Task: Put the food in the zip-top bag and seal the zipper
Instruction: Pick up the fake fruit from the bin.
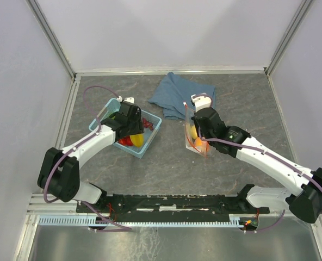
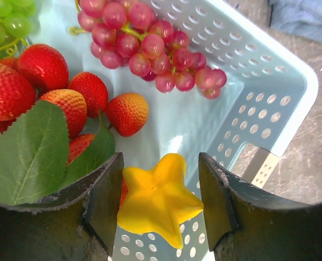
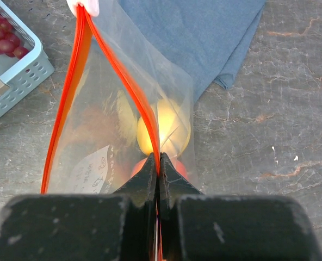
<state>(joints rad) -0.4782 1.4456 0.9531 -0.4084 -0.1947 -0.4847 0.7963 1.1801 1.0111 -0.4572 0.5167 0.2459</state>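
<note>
Zipper (image 3: 74, 65), red-orange, on clear bag (image 3: 96, 136) pinched in right hand (image 3: 159, 159); left hand (image 2: 160, 163), half-open, clamps yellow star-shaped fruit (image 2: 158, 201).

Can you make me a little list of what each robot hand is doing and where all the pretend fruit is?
left gripper: over the basket, fingers on both sides of a yellow star-shaped toy; can't tell if it's squeezing
right gripper: shut on the zipper
zip-top bag: upright, mouth open
inside bag: yellow fruit, something orange-red under it
light blue basket: red grapes, strawberries, green grapes, leaves
blue cloth: beside the bag
</note>
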